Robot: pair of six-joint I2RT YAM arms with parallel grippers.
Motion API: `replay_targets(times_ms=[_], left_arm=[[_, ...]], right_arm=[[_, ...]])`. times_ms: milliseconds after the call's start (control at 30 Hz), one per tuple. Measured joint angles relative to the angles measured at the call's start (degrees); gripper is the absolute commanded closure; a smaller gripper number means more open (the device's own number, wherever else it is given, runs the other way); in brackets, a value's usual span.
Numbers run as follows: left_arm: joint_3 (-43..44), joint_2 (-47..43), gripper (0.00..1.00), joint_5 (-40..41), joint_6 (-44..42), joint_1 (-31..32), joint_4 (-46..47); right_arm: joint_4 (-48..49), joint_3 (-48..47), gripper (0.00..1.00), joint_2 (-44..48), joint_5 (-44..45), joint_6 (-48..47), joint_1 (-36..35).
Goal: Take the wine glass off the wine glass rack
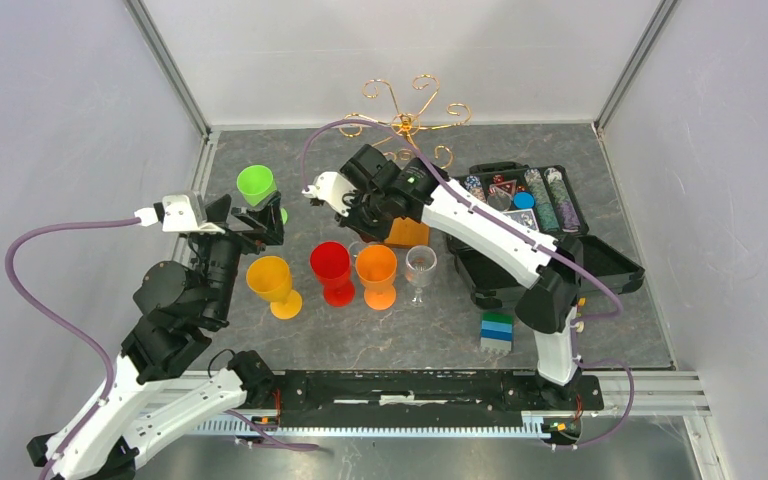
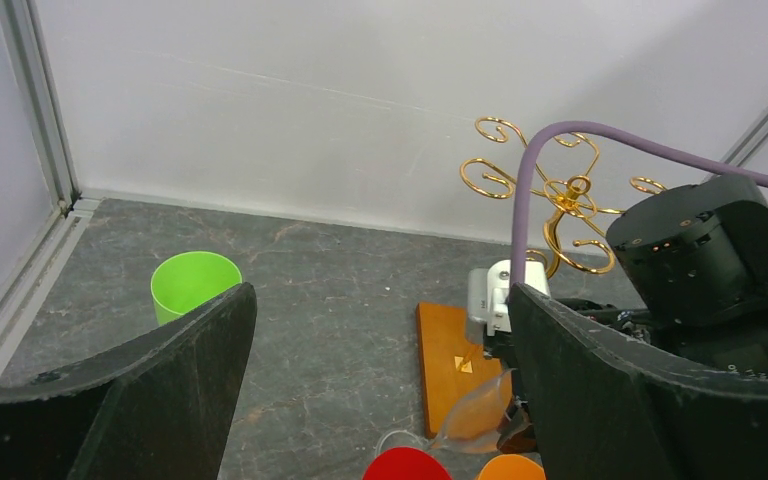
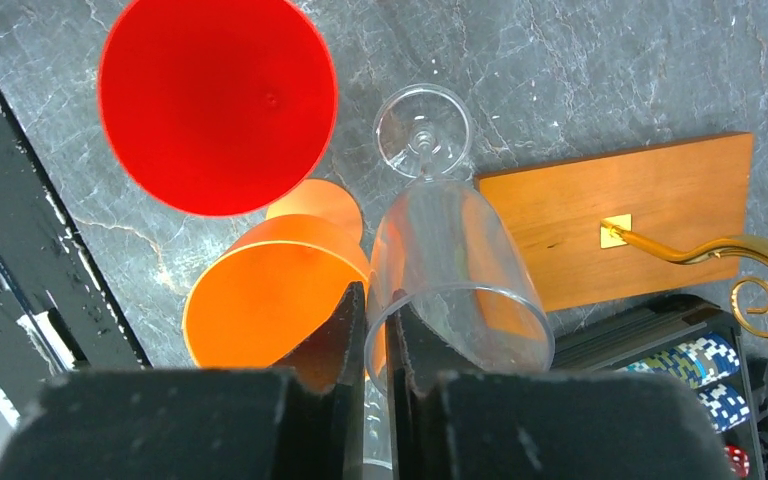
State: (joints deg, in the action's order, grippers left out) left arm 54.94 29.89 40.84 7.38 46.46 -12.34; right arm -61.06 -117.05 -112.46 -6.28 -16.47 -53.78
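At far left, left gripper (image 2: 380, 300) hangs spread wide and empty above the table (image 1: 310, 330), with the green cup (image 1: 255, 183) just beside it. It has no part in this step.

Next along the front row are the yellow cup (image 1: 269, 277), red cup (image 1: 330, 263), orange cup (image 1: 376, 266) and a second clear glass (image 1: 420, 262), all upright.

Centre: right gripper (image 3: 378, 298) is pressed nearly together, pinching the rim wall of the wine glass (image 3: 455, 270), one finger inside the bowl and one outside. The glass is off the wine glass rack (image 1: 405, 120) and tilted, foot low over the table between the red cup and the rack's wooden base (image 3: 620, 215). Whether the foot touches cannot be told. The rack's gold arms look bare.

Step in hand, by judgement, is setting it down. To do it well:
- bring the stem upright before the fingers let go
- land the whole foot on the table, not half on the base edge
- lift straight up afterwards — the red and orange cups crowd the wrist

At far right is an open chip case (image 1: 520, 200), well apart.
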Motion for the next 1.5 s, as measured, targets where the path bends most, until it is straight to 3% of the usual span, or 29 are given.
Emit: replay_targets(times_ms=[200, 433, 700, 1033, 1200, 1500], left_arm=[[0.0, 0.0, 0.02, 0.0, 0.0, 0.0, 0.0], [0.0, 0.0, 0.01, 0.1, 0.0, 0.0, 0.0], [0.0, 0.0, 0.00, 0.1, 0.0, 0.0, 0.0], [-1.0, -0.1, 0.00, 0.8, 0.6, 0.0, 0.0], [-3.3, -0.7, 0.00, 1.2, 4.0, 0.0, -0.9], [-6.1, 3.5, 0.00, -2.7, 11.1, 0.0, -1.5]], right_arm=[[-0.4, 0.0, 0.82, 0.6, -0.3, -0.3, 0.0], [-0.5, -0.8, 0.66, -1.0, -0.4, -0.3, 0.0], [1.9, -2.5, 0.60, -1.9, -0.1, 1.1, -0.1], [6.8, -2.6, 0.39, -0.9, 1.0, 3.8, -0.1], [12.0, 0.6, 0.39, 6.0, 2.3, 6.4, 0.0], [26.2, 14.4, 0.39, 28.1, 6.3, 12.2, 0.2]])
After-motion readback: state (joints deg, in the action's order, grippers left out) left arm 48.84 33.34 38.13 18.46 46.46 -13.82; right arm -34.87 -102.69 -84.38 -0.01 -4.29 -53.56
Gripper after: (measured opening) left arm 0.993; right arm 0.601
